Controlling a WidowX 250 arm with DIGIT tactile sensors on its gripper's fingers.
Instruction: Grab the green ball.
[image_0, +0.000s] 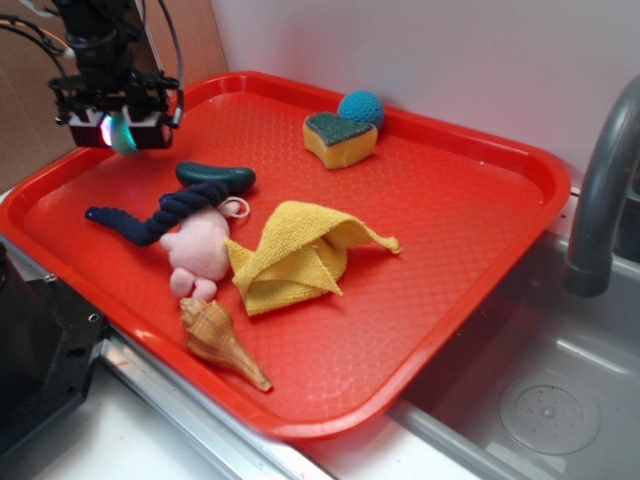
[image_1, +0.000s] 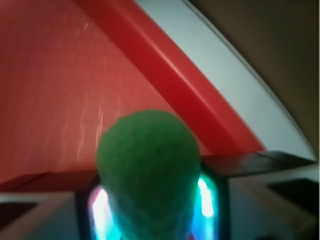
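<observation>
The green ball (image_0: 124, 136) is pinched between the two pads of my gripper (image_0: 122, 132), which is shut on it and holds it a little above the far left part of the red tray (image_0: 450, 260). In the wrist view the green ball (image_1: 148, 170) fills the lower middle, squeezed between glowing pads (image_1: 206, 197), with my gripper (image_1: 150, 200) closed around it and the tray's rim (image_1: 175, 85) running diagonally behind.
On the tray lie a teal-blue yarn ball (image_0: 361, 108), a yellow-and-green sponge (image_0: 340, 139), a yellow cloth (image_0: 295, 255), a pink plush (image_0: 198, 250), a dark blue rope (image_0: 160, 216), a dark green oval piece (image_0: 215, 177) and a seashell (image_0: 220, 340). A sink (image_0: 540, 400) with a grey faucet (image_0: 600, 190) is at the right.
</observation>
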